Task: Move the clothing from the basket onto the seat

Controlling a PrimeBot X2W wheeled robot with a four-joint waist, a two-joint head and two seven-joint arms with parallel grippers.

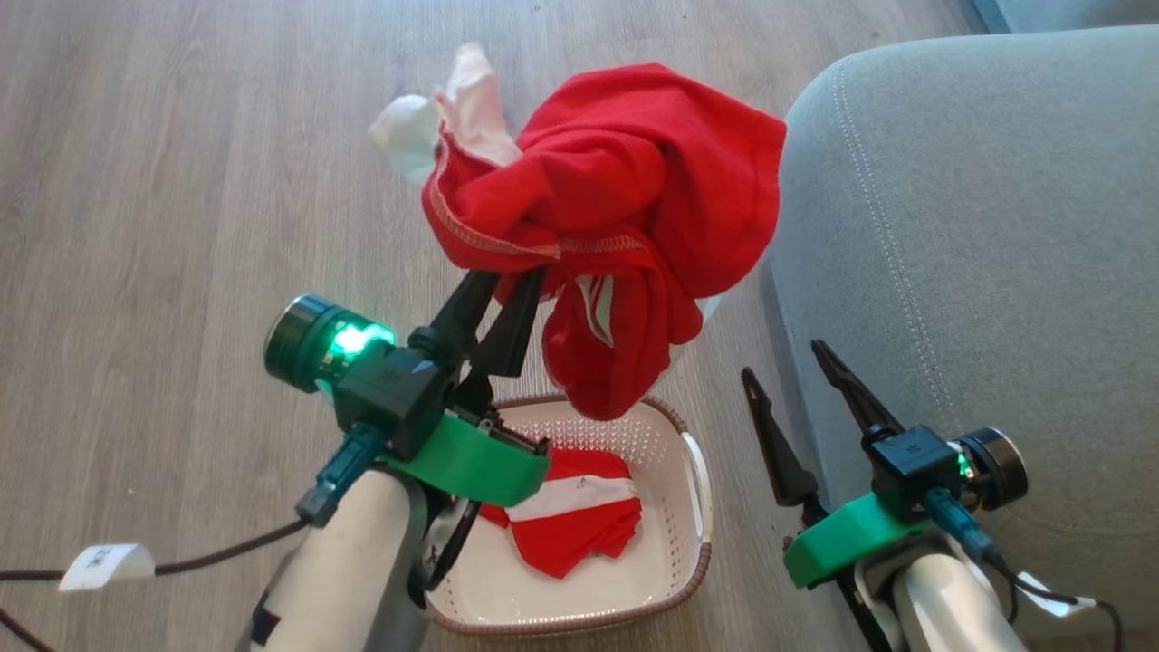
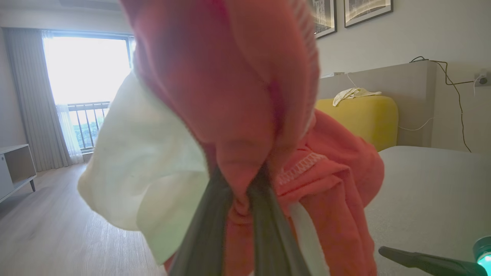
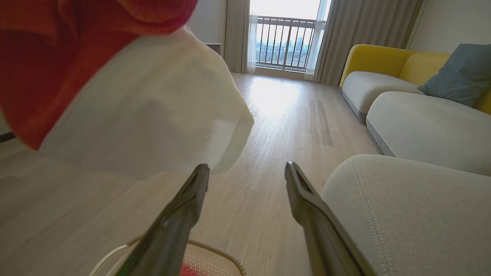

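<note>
**Item: laundry transfer, state at this moment**

- **Progress:** Roughly a quarter done, by my estimate. Neither piece is on the seat yet.
- **Lifted garment**: red with white trim. It hangs bunched in the air above the far end of the basket, just left of the seat's rounded far corner. Whether the cloth brushes the cushion edge cannot be told. It is clear of the floor.
- **Second garment**: red with a white band. It lies crumpled on the basket bottom, untouched.
- **Left gripper**: the fingers are drawn together on a fold at the lifted garment's lower edge. The left wrist view shows red cloth pinched between the two dark fingers, and the rest of the cloth drapes over and past them.
- **Right gripper**: the fingers are spread wide with nothing between them. It sits low between the basket and the seat's front face, with the fingers pointing away. It looks apart from the hanging cloth.
- **Left to do, as judged:**
  1. Carry the held piece rightward over the cushion and release it.
  2. Fetch the second garment from the basket and place it on the seat likewise.
</note>
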